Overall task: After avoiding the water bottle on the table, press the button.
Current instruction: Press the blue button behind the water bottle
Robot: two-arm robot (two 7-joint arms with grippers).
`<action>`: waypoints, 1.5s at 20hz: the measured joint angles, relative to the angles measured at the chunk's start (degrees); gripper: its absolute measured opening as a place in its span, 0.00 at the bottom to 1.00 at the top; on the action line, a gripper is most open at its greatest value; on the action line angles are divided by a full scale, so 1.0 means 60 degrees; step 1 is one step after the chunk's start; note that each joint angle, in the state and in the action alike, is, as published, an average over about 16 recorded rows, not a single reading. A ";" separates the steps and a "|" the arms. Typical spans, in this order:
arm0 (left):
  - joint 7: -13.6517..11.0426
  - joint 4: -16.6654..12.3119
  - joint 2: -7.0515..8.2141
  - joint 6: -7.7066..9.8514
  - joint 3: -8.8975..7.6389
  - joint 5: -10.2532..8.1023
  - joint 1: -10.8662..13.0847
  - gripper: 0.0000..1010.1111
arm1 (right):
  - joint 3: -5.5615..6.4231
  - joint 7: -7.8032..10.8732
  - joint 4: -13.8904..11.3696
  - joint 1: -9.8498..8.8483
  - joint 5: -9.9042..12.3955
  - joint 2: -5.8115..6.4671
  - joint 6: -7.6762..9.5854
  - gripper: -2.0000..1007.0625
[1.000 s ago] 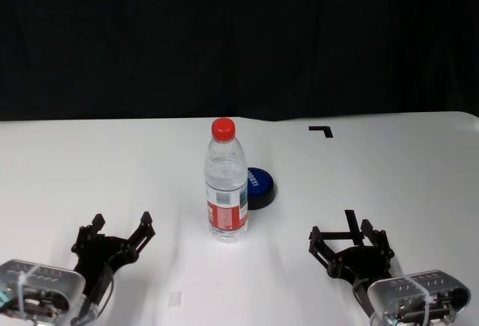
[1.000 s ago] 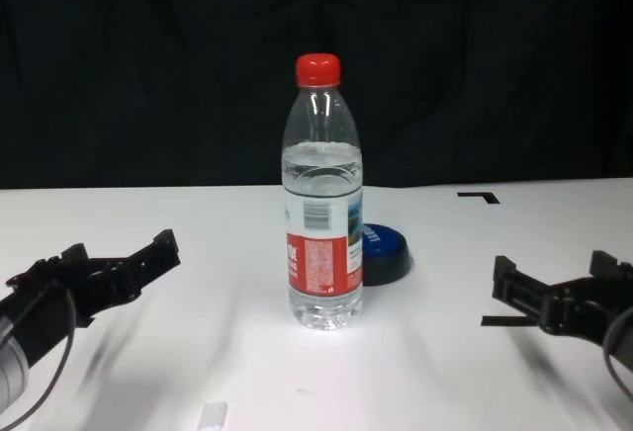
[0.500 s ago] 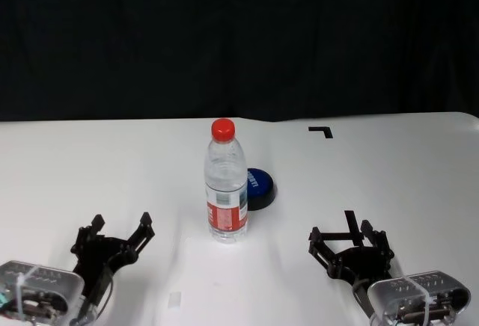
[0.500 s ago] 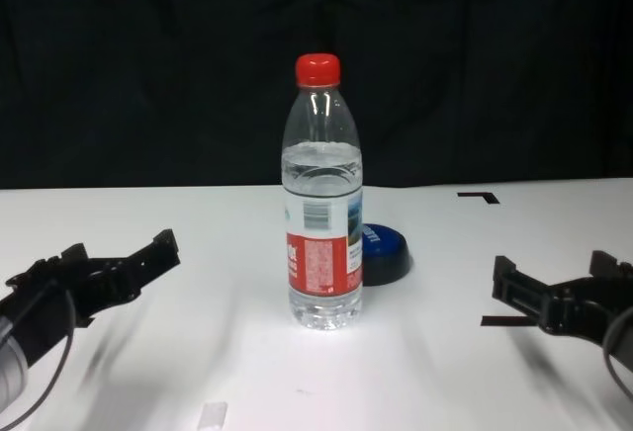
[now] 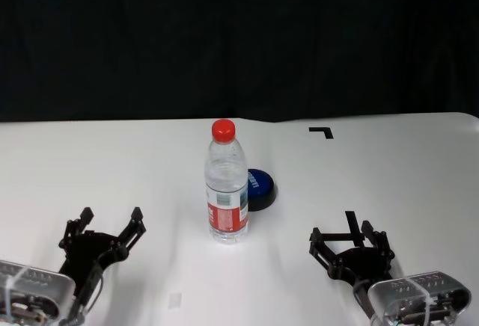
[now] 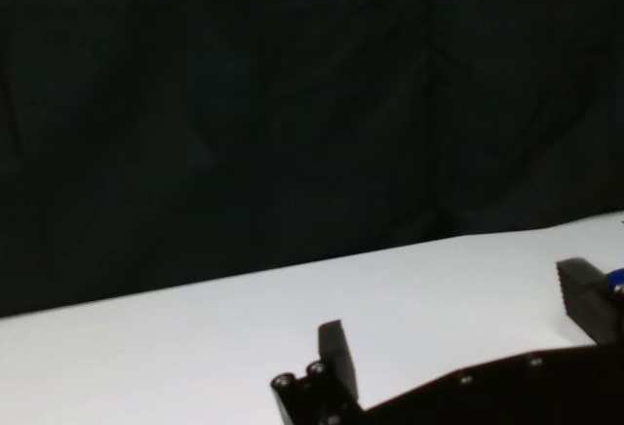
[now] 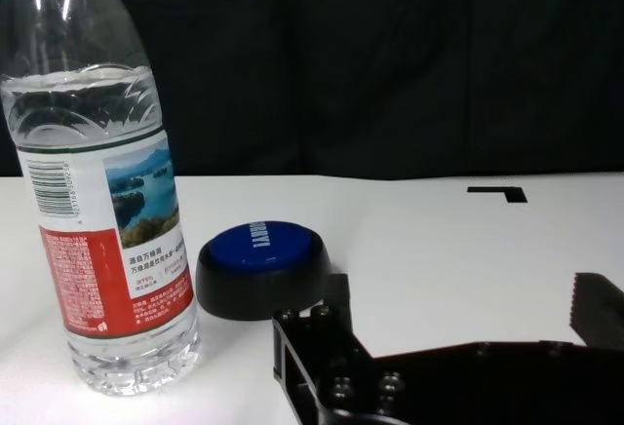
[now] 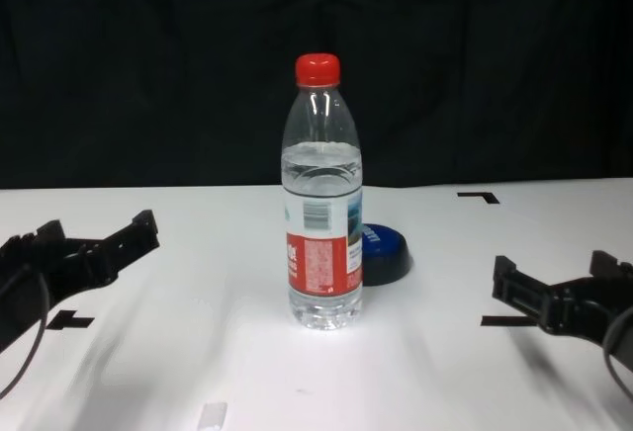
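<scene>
The water bottle [image 5: 226, 184] stands upright at the middle of the white table [image 5: 112, 161], with its red cap on; it also shows in the chest view [image 8: 323, 214] and right wrist view [image 7: 97, 201]. The dark blue button [image 5: 260, 186] sits just behind and to the right of it, partly hidden by it in the chest view [image 8: 388, 251], fully seen in the right wrist view [image 7: 261, 250]. My left gripper [image 5: 106, 217] is open and empty at the near left, well apart from the bottle. My right gripper [image 5: 344, 232] is open and empty at the near right.
A black corner mark [image 5: 322, 130] lies at the far right of the table. A black mark [image 5: 349, 217] lies by the right gripper and another [image 8: 67, 319] by the left one. A small white tab [image 5: 175, 300] lies near the front edge. A dark curtain stands behind the table.
My left gripper has moved left, away from the bottle, uncovering a black mark on the table. The right gripper, bottle and button have not moved.
</scene>
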 joint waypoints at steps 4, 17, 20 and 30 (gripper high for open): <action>-0.0094 -0.0199 0.0071 -0.0069 -0.0031 0.0347 0.0049 1.00 | 0.0000 0.0000 0.0000 0.0000 0.0000 0.0000 0.0000 1.00; -0.0506 -0.0626 0.0530 -0.0358 0.0085 0.1814 -0.0033 1.00 | 0.0000 0.0000 0.0000 0.0000 0.0000 0.0000 0.0000 1.00; -0.0584 -0.0640 0.0636 -0.0424 0.0143 0.2161 -0.0079 1.00 | 0.0000 0.0000 0.0000 0.0000 0.0000 0.0000 0.0000 1.00; -0.0893 -0.0443 0.0717 -0.0556 0.0334 0.2596 -0.0310 1.00 | 0.0000 0.0000 0.0000 0.0000 0.0000 0.0000 0.0000 1.00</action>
